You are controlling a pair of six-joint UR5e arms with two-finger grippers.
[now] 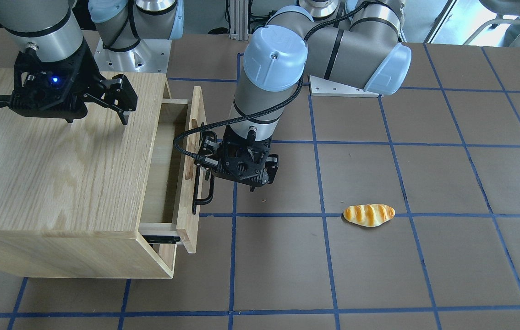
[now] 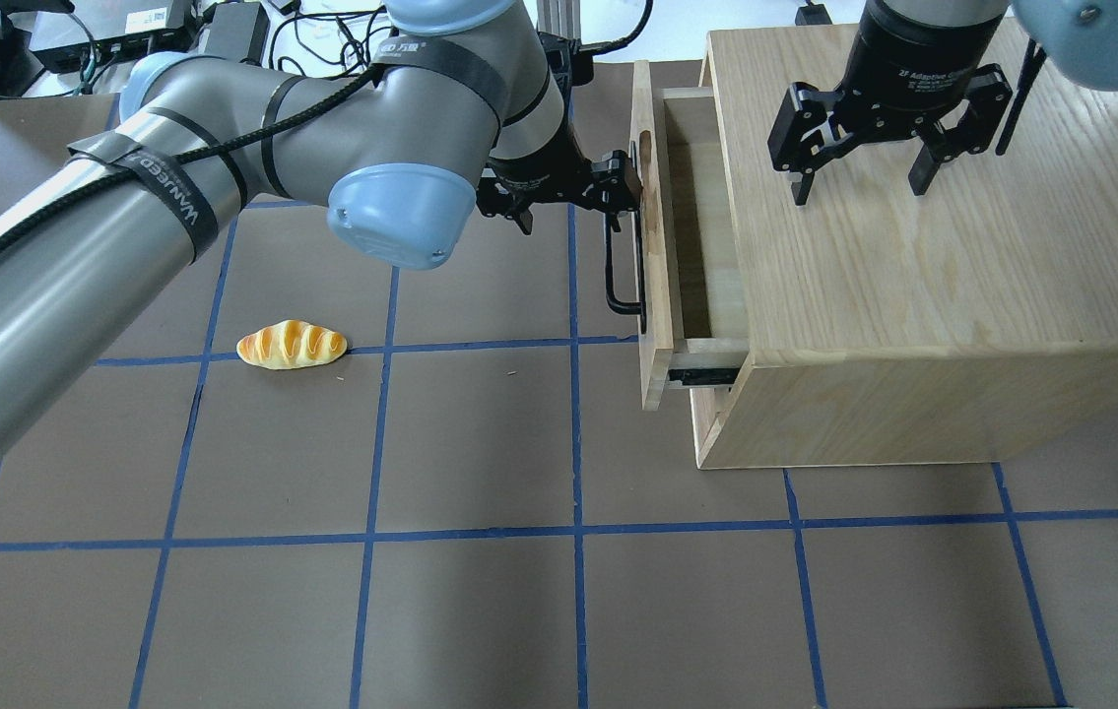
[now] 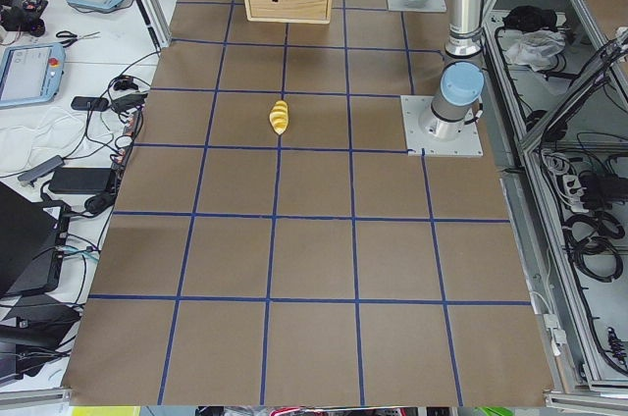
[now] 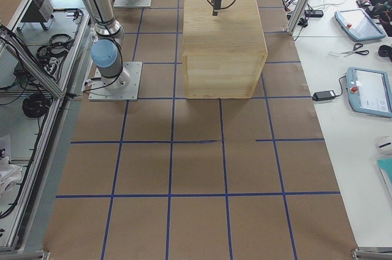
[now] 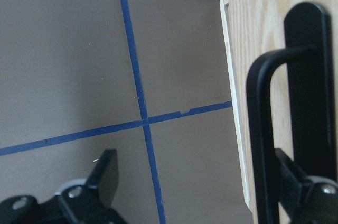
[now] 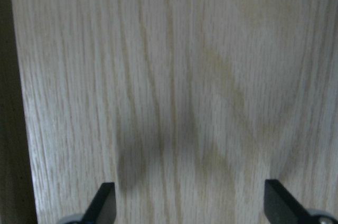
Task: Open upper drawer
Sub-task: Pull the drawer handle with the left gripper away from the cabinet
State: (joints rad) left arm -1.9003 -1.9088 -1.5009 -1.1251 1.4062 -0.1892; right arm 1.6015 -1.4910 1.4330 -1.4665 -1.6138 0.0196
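The upper drawer (image 2: 655,246) is pulled partly out of the oak cabinet (image 2: 913,246); its pale front panel (image 1: 194,169) carries a long black bar handle (image 1: 202,188). My left gripper (image 2: 621,187) is open at the handle's far end. In the left wrist view the handle (image 5: 261,145) stands between the fingers, close to the right finger (image 5: 303,192), with the left finger (image 5: 103,176) far off it. My right gripper (image 2: 859,192) is open and empty just above the cabinet top, and its fingertips (image 6: 105,203) show over bare wood.
A toy bread roll (image 2: 292,345) lies on the brown table left of the drawer in the top view, right of it in the front view (image 1: 369,215). The cabinet (image 1: 49,160) fills the table's right part. Blue tape lines (image 2: 573,532) grid the table.
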